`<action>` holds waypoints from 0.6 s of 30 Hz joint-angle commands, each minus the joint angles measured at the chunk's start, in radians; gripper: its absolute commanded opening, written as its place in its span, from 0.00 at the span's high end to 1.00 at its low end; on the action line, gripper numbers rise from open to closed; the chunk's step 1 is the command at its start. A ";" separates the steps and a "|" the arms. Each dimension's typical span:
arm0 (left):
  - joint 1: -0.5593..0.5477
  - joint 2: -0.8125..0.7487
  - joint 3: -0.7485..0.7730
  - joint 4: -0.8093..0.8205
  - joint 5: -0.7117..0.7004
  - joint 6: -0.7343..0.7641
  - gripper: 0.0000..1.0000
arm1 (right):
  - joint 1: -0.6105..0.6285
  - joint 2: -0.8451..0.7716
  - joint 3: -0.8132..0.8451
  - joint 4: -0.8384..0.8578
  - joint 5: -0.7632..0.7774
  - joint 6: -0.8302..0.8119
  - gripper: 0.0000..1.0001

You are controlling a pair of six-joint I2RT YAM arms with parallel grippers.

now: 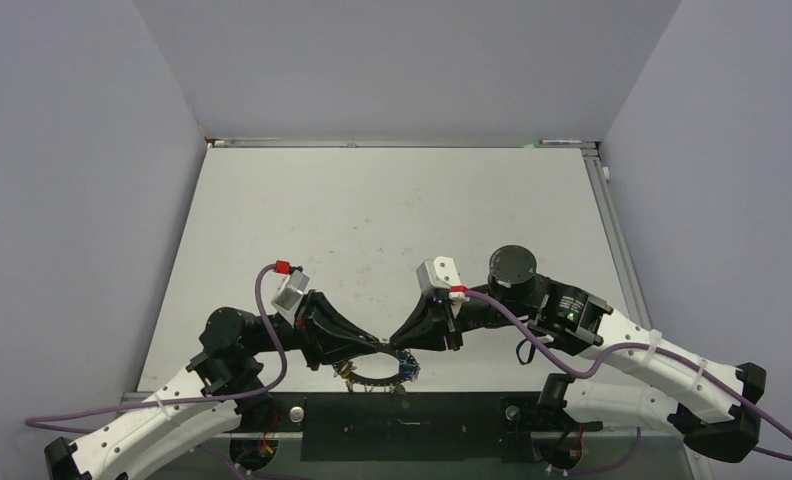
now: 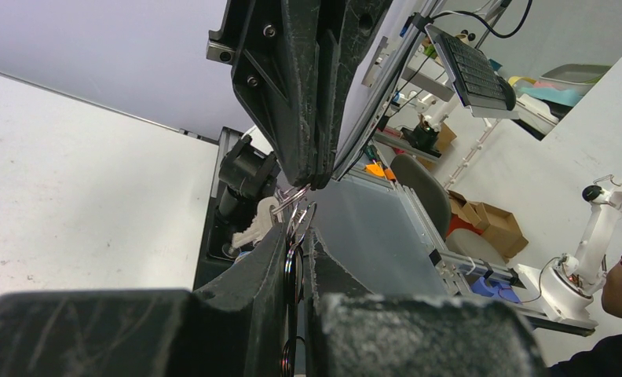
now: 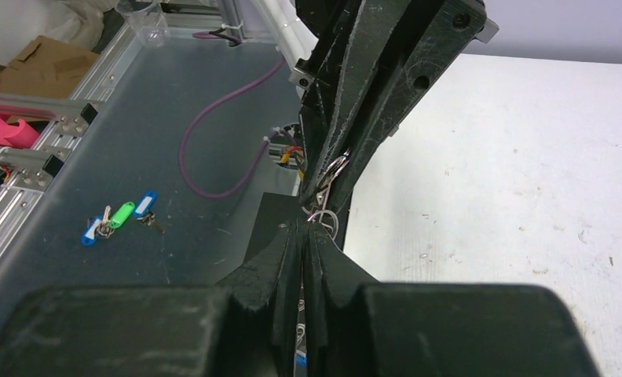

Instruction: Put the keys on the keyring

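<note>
Both grippers meet tip to tip above the table's near edge. My left gripper [image 1: 379, 345] [image 2: 298, 232] is shut on the keyring [image 2: 294, 271], whose dark rim stands edge-on between its fingers. The keyring [image 1: 370, 381] hangs below the tips in the top view, with a blue-tagged key [image 1: 408, 372] on its right side. My right gripper [image 1: 396, 343] [image 3: 304, 224] is shut on a small wire loop [image 3: 331, 222]. In the left wrist view its tips [image 2: 317, 182] pinch that loop, and a plain silver key [image 2: 251, 229] hangs from it.
The white table [image 1: 392, 220] stretches away behind the grippers, between grey walls. A black base plate [image 1: 402, 425] lies at the near edge. Several keys with blue and green tags [image 3: 119, 216] lie on a lower grey surface beyond the table edge, beside a purple cable [image 3: 214, 149].
</note>
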 commanded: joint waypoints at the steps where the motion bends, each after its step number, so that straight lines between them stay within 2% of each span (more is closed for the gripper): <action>1: 0.005 0.000 0.019 0.072 0.000 0.002 1.00 | 0.015 -0.016 0.034 0.075 -0.051 -0.012 0.95; 18: 0.004 0.019 0.016 0.090 0.022 -0.005 1.00 | 0.039 -0.003 0.038 0.125 -0.055 -0.010 0.95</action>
